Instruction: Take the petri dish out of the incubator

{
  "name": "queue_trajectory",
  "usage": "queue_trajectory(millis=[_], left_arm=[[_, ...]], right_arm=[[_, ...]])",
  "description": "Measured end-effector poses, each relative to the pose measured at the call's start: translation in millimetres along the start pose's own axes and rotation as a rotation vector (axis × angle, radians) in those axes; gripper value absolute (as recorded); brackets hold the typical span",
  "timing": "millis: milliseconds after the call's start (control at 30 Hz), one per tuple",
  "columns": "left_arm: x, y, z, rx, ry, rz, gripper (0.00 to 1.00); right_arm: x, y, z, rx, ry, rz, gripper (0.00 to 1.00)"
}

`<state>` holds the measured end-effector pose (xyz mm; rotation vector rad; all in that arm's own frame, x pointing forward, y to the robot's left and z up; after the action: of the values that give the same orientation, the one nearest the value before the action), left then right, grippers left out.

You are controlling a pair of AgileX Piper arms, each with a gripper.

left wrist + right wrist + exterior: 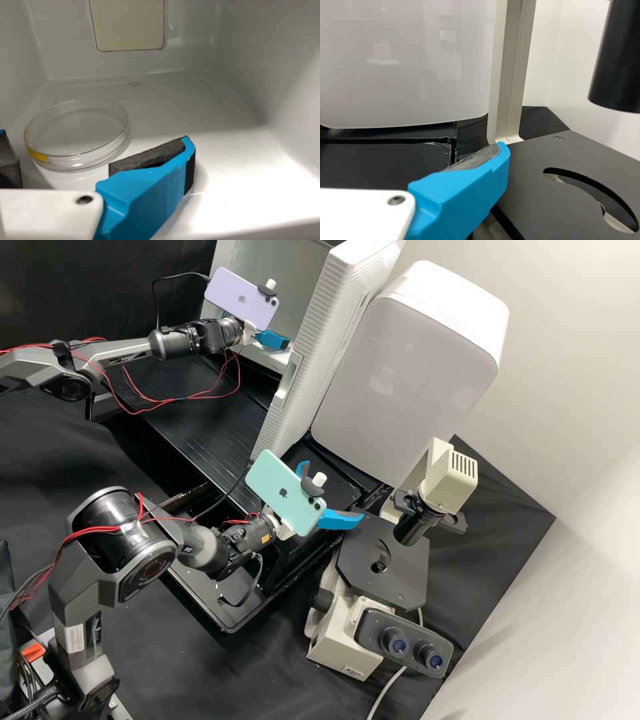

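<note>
Left tool (274,340) is inside the incubator (333,333), low over the chamber floor (210,120). It's spread wide and holds nothing. The petri dish (75,131) lies flat on that floor with its lid on, near the front edge and one side wall, well off the back wall. It's clear plastic with a yellow mark on the rim. The dish sits between the two fingers. One pad (150,156) is just beside its rim, but I can't tell if they touch.

The right tool (341,519) is outside, at the closed white cabinet's front lower corner, above the edge of the microscope stage (560,165). Can't tell its spread. The microscope (373,633) stands on the counter (200,667), just beside the closed white cabinet.
</note>
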<state>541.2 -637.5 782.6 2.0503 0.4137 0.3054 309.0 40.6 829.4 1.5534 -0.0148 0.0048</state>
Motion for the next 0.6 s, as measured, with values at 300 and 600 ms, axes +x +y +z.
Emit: queue_trajectory(millis=[300,600], left_arm=[[3.3,-5.8,-0.9,0.016,-0.003,-0.011,1.00],[6.2,-10.1,-1.3,0.020,-0.007,-0.014,1.00]], right_arm=[[0.0,0.0,0.0,0.000,0.000,0.000,1.00],[0.0,0.0,0.0,0.000,0.000,0.000,1.00]])
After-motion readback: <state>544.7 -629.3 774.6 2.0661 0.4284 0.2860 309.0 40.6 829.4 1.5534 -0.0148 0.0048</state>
